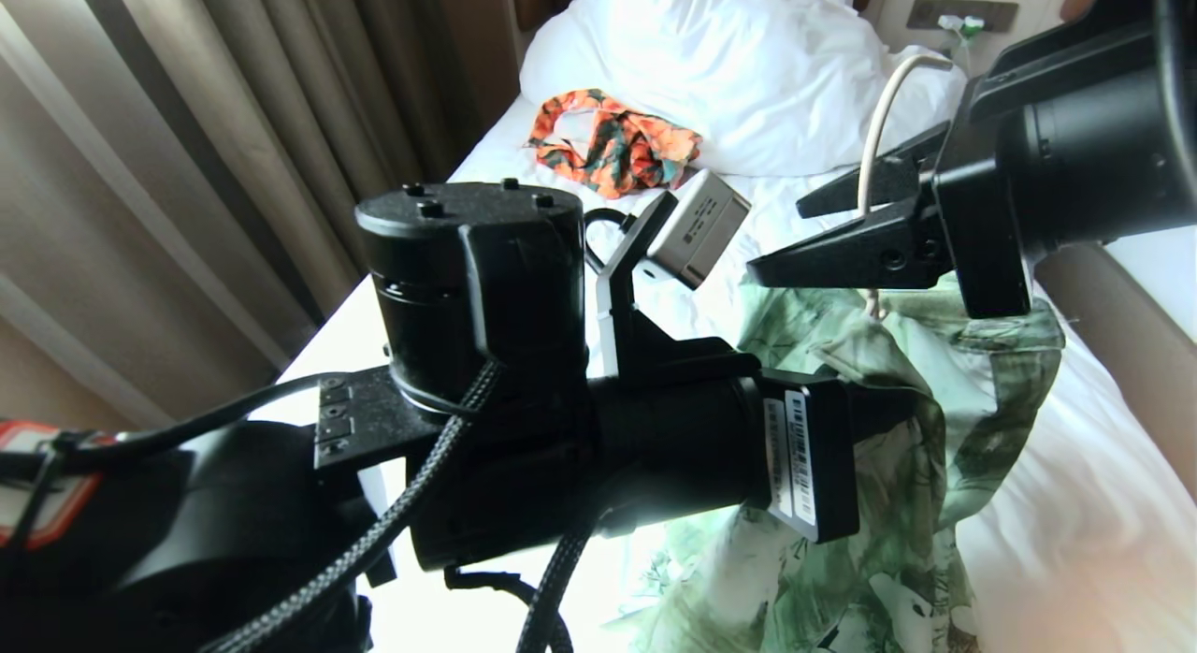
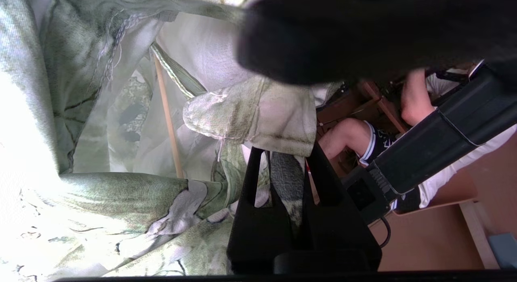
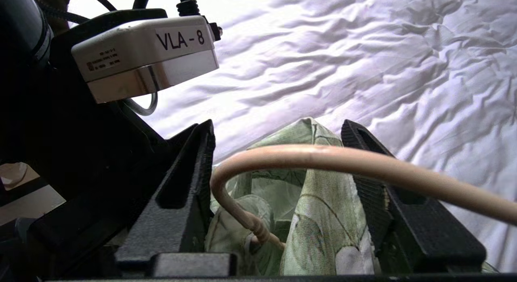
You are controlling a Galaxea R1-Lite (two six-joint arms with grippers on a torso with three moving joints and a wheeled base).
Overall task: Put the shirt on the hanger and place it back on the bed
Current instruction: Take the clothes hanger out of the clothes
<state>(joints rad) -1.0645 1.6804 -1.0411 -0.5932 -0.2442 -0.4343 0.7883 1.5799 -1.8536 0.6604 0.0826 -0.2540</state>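
Broadly, bed (image 1: 1075, 503) with wrinkled white sheet fills the scene, white pillow (image 1: 739, 64) at its head, beige curtains (image 1: 187, 120) along its left side. Green floral shirt (image 1: 898, 466) is lifted above the sheet, draped between both arms. Left gripper (image 2: 286, 160) sits low in the middle, jaws pinched together on a fold of shirt fabric. Right gripper (image 3: 278, 152) is up at the right, jaws apart, straddling the cream hanger (image 3: 323, 158) hook and a hump of shirt; whether the jaws touch the hook can't be told. Hanger neck runs down into the shirt collar. Orange patterned garment (image 1: 612, 143) lies crumpled by the pillow. Person's bare legs (image 2: 347, 136) show in the left wrist view.
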